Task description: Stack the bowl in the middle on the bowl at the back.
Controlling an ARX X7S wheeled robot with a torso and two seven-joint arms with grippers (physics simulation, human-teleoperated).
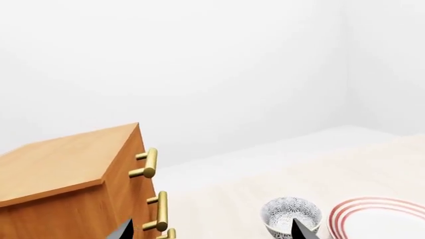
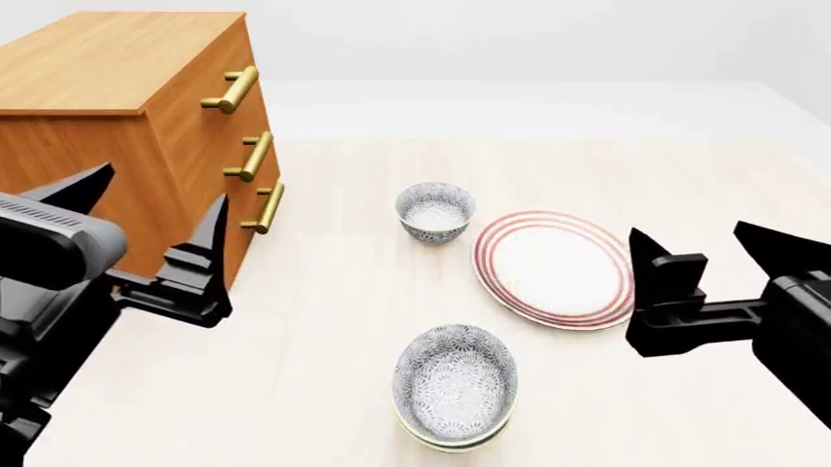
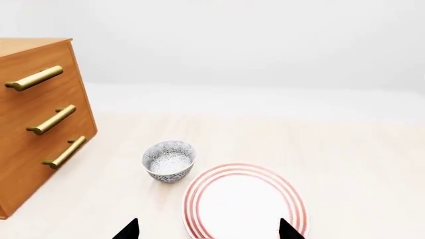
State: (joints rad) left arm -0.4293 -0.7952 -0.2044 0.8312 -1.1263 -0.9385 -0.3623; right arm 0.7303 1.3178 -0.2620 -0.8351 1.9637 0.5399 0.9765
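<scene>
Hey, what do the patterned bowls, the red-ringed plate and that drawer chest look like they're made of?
Both bowls look like glazed ceramic with fine grey-blue print. The plate looks like smooth white glazed ceramic with painted red rings. The chest looks like warm satin-finished wood with visible grain, and its handles look like brushed brass.

A wooden cabinet stands at the left on the pale tabletop, its orange-brown top bare. Its front face carries three brass bar handles, one above the other, each held off the wood by two short posts. A flat white plate with red rings round its rim lies on the tabletop, well to the right of the cabinet; its white centre holds nothing. The plate rests flat, apart from the cabinet. Behind the tabletop a plain white wall fills the background, and the left wrist view shows a faint corner where two walls meet.
</scene>
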